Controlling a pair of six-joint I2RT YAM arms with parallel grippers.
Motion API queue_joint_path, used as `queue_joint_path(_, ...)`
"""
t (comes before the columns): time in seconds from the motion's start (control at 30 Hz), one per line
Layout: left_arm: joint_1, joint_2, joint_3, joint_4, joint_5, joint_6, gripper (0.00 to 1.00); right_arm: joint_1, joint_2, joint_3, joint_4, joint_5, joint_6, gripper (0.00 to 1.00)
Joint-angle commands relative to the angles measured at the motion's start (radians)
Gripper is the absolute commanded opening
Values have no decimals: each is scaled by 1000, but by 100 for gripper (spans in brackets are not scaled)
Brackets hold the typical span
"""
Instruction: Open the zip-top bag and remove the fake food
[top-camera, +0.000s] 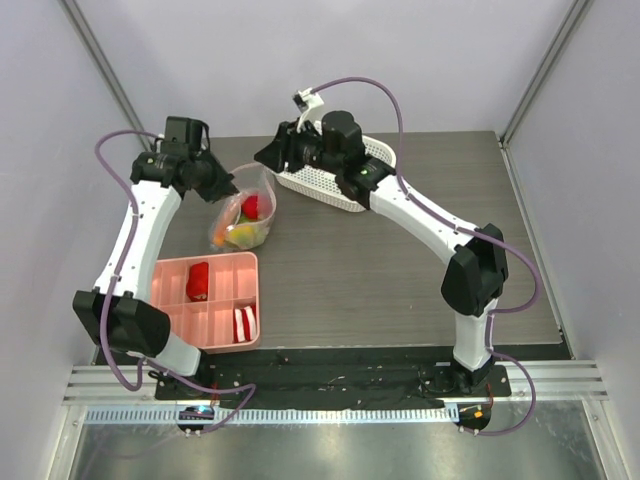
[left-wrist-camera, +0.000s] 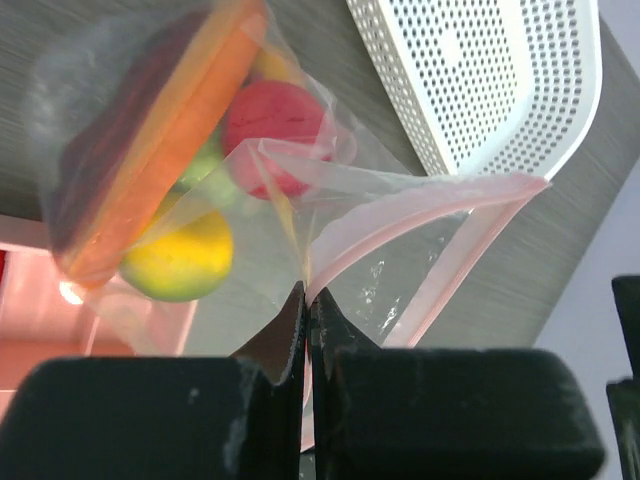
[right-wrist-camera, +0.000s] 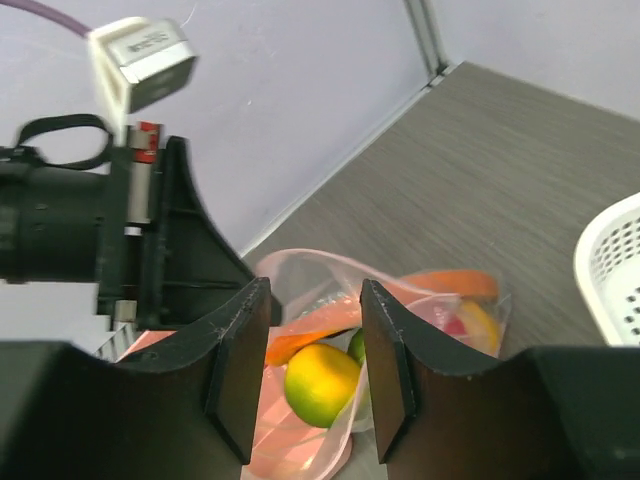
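The bag (top-camera: 243, 222), toy food (left-wrist-camera: 180, 262) inside it, sits just beside the white basket (top-camera: 325, 184). The left gripper (left-wrist-camera: 305, 297) is clamped tight on the bag's pink rim. The right gripper (right-wrist-camera: 312, 345), jaws half apart, is at the bag's mouth; I cannot tell whether it touches.

clear zip-top bag (top-camera: 243, 215) (pink seal), red, yellow-green, orange fake food (left-wrist-camera: 180, 255), white perforated basket (top-camera: 315, 183), pink tray (top-camera: 205, 322)
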Motion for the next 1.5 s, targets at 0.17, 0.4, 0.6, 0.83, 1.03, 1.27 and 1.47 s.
queue_joint_path(0.17,-13,-48,-30,164,135,-34,0,35,-86,-132,76,-141,53,29)
queue_joint_path(0.4,-13,-66,-44,173,132,-32,0,87,-42,-131,13,-100,38,24)
queue_joint_path(0.6,-11,-73,10,147,118,-23,0,104,130,12,-54,18,19,30)
queue_joint_path(0.83,-3,-70,112,77,46,3,0,107,387,367,-129,30,54,31)
queue_joint_path(1.03,4,-74,152,60,20,15,0,120,376,399,-142,27,38,31)
queue_joint_path(1.27,4,-86,25,120,82,-18,0,117,222,166,-172,76,-38,35)
queue_joint_path(1.47,-2,-70,27,45,174,86,34,109,156,107,-197,69,-22,41)
